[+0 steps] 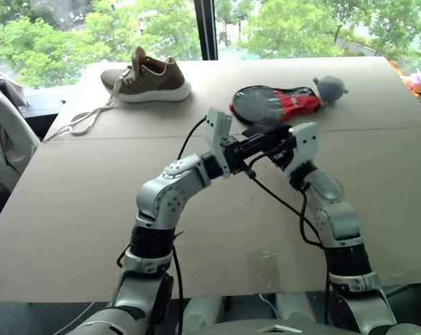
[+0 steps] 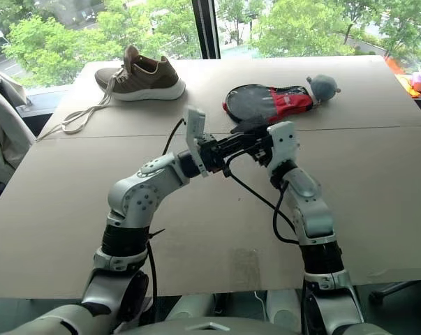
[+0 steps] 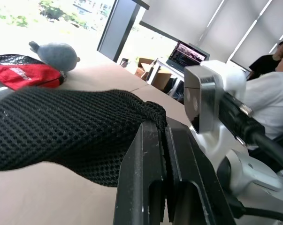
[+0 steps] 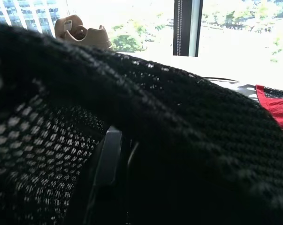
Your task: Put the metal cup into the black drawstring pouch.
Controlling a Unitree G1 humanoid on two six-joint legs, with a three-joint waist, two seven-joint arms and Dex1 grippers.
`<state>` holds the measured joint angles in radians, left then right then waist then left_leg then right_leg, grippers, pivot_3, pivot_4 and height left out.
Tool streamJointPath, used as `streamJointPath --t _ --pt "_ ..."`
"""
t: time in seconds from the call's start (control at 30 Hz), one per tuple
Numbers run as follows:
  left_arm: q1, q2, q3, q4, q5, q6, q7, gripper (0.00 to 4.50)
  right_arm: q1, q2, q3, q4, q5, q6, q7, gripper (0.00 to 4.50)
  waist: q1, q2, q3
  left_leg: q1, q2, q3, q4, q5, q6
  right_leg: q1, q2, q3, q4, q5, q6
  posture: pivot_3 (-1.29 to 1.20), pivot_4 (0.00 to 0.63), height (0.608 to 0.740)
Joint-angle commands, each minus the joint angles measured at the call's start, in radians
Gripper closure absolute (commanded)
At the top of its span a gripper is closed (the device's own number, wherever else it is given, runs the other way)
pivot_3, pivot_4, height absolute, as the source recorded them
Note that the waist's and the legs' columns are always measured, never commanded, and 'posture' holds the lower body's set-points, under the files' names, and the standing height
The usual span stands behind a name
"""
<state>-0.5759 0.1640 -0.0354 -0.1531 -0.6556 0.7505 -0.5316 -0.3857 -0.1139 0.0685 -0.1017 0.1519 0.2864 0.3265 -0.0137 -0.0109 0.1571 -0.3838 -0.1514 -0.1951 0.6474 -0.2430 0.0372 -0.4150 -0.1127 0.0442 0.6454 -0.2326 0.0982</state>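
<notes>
Left wrist view: black drawstring pouch (image 3: 61,126) mesh pinched between the closed fingers of the left gripper (image 3: 165,154) | held above the table (image 1: 70,209) centre, between both wrists | right gripper (image 1: 280,143) at the pouch's 3 o'clock, opening cannot be told | paddle case (image 1: 276,102) at 12, grey plush (image 1: 330,87) at 1, shoe (image 1: 147,78) at 10

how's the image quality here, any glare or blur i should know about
Left wrist view: the window behind the grey plush is blown out white, while the black drawstring pouch and the left gripper shut on its edge look sharp. Right wrist view: the pouch mesh sits too close and blurs, with bright glare behind the shoe. Head views: even daylight, cardboard tabletop clear.
</notes>
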Motion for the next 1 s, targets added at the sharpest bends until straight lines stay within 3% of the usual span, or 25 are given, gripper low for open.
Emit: streamJointPath --t 0.03,0.17,0.33,0.53,0.7,0.8,1.0 --pt "-0.033 -0.005 0.029 0.007 0.022 -0.023 0.042 4.50 -0.008 -0.059 0.043 -0.058 -0.009 0.042 0.067 1.52 -0.001 0.000 0.000 0.000 0.000 0.000 0.000 0.000 0.000 0.000 0.000 0.000 0.000 0.000 0.000 0.00 0.150 0.740" --pt "-0.047 0.013 0.040 0.075 0.080 -0.041 0.090 4.50 -0.025 -0.215 0.111 -0.191 -0.035 0.100 0.196 1.52 0.001 0.000 0.000 -0.001 0.000 0.000 0.000 0.000 0.000 0.000 0.000 0.000 0.000 0.000 0.000 0.00 0.150 0.740" --pt "-0.069 0.014 0.059 0.120 0.109 -0.058 0.108 4.50 -0.003 -0.323 0.095 -0.336 0.040 0.173 0.300 1.52 0.003 0.000 0.000 -0.001 0.000 -0.001 0.000 0.000 0.000 0.000 0.000 -0.001 -0.001 0.000 0.000 0.00 0.150 0.740" --pt "-0.072 0.018 0.062 0.116 0.115 -0.048 0.100 4.50 0.008 -0.384 -0.070 -0.510 0.306 0.403 0.339 1.52 0.007 -0.001 0.000 -0.003 0.000 -0.002 0.001 0.000 0.000 0.000 -0.001 -0.002 -0.003 0.000 0.000 0.00 0.150 0.740" --pt "-0.078 0.020 0.068 0.113 0.114 -0.036 0.098 4.50 0.054 -0.405 -0.185 -0.496 0.401 0.409 0.347 1.52 0.018 -0.001 0.000 -0.002 0.000 -0.002 0.001 0.000 0.000 0.000 -0.002 -0.003 -0.003 0.000 0.001 0.00 0.150 0.740" --pt "-0.086 0.021 0.072 0.121 0.114 -0.035 0.096 4.50 0.085 -0.419 -0.169 -0.445 0.336 0.364 0.318 1.52 0.019 -0.001 0.000 -0.002 0.000 -0.001 0.001 0.000 0.000 0.000 -0.002 -0.003 -0.003 0.000 0.001 0.00 0.150 0.740" --pt "-0.092 0.009 0.079 0.124 0.111 -0.031 0.102 4.50 0.150 -0.418 0.033 -0.244 0.084 0.186 0.266 1.52 0.025 -0.001 0.000 -0.002 0.000 -0.001 0.001 0.000 0.000 0.000 -0.002 -0.003 -0.002 0.000 0.001 0.00 0.150 0.740"
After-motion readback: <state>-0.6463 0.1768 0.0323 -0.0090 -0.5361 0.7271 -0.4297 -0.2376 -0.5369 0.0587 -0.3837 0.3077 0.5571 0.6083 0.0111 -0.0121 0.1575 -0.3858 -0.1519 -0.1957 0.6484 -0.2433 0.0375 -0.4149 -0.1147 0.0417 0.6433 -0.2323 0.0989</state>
